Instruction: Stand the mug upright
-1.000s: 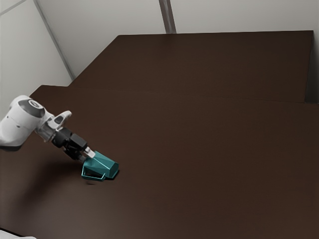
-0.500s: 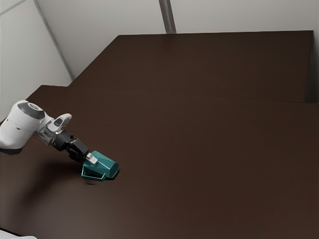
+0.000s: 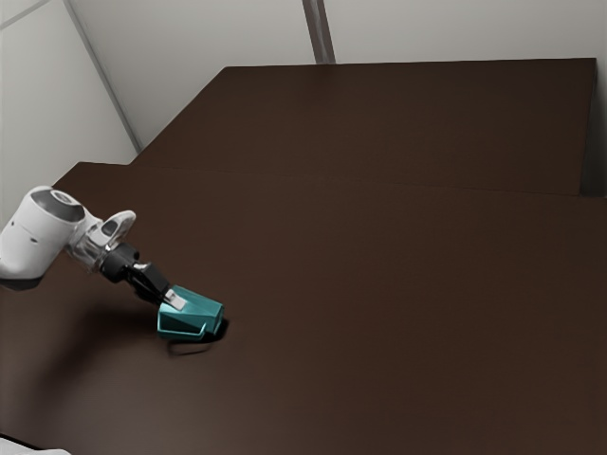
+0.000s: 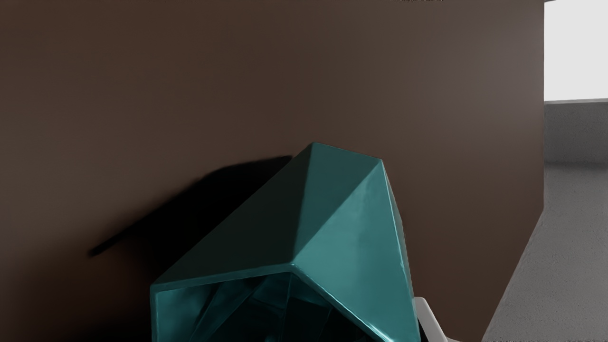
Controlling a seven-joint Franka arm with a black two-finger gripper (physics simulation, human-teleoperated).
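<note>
From the exterior view's left, the arm (image 3: 38, 237) slopes down to the mug (image 3: 197, 311), jaws at its mouth; whether they grip it, I can't tell. The mug, tipped sideways at the table (image 3: 379, 303), has rolled slightly; the shadow (image 3: 193, 352) below its handle (image 3: 180, 336) has grown.

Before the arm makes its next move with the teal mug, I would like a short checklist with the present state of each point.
- Gripper is at the mug: ok
- Gripper is near the mug's open end, not its base: ok
- Mug stands upright: not ok, it is tipped over
- Mug's base sits flat on the table: not ok
- Grip on the mug is secure: cannot tell
</note>
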